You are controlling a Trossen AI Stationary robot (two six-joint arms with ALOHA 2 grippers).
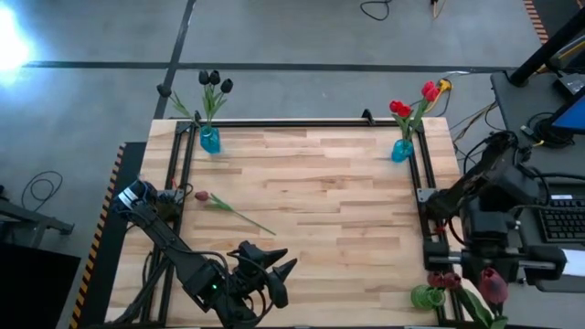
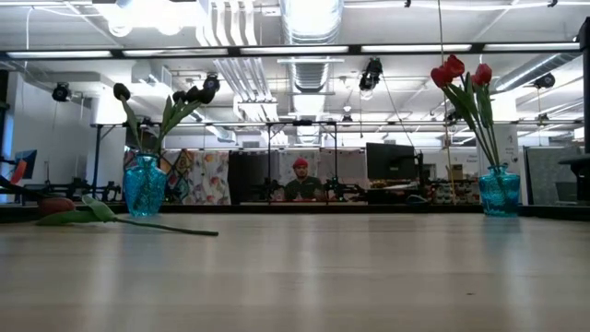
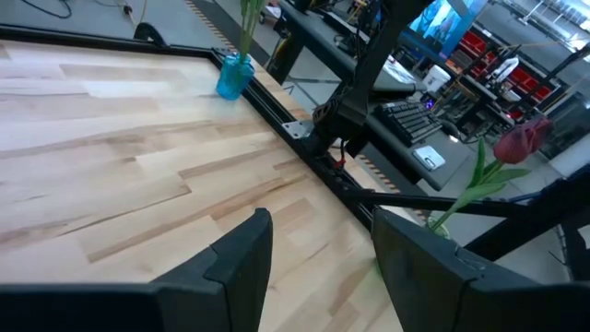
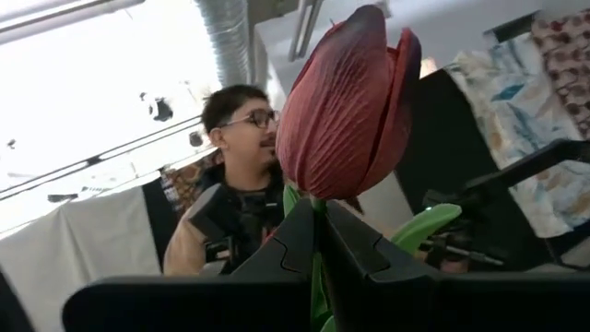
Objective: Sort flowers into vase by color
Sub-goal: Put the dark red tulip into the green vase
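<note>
Pinching a dark red tulip (image 4: 346,111) by its stem just under the head, the right gripper (image 4: 318,244) hangs past the counter (image 1: 320,183) edge, well away from the red-tulip vase (image 1: 402,149). Left gripper (image 3: 318,267) waits, jaws spread. Tulip's light and floppy, so I'd grip the stem.

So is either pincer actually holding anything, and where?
The right pincer grips a dark red tulip by its stem, just under the head. The left pincer holds nothing.
</note>
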